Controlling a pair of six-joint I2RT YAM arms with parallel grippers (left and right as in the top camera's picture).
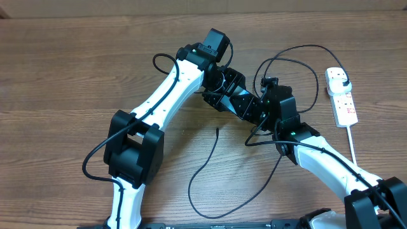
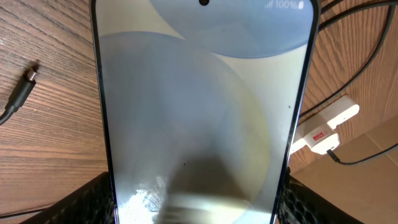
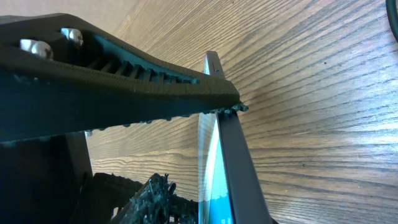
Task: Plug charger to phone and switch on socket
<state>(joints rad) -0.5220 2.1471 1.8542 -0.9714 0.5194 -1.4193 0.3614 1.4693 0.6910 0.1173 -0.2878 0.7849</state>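
Observation:
The phone point(image 2: 199, 106) fills the left wrist view, its pale blue screen lit. My left gripper point(image 2: 199, 208) is shut on the phone's long edges, with dark fingers point(image 2: 81, 202) on either side. In the right wrist view the phone point(image 3: 227, 168) shows edge-on. My right gripper point(image 3: 199, 143) straddles it: the upper finger point(image 3: 124, 81) touches the phone's end, and wood shows between the lower finger and the screen. Overhead, both grippers point(image 1: 245, 102) meet mid-table and mostly hide the phone. The charger point(image 1: 206, 159) lies loose, its connector tip point(image 1: 217, 130) on the wood. The socket point(image 1: 343, 102) lies at the right.
The charger's black plug point(image 1: 344, 81) sits in the power strip's far end, and its cable loops point(image 1: 299, 57) behind the grippers. The strip's white cord point(image 1: 351, 143) runs toward the right arm's base. The connector tip point(image 2: 31, 74) lies left of the phone.

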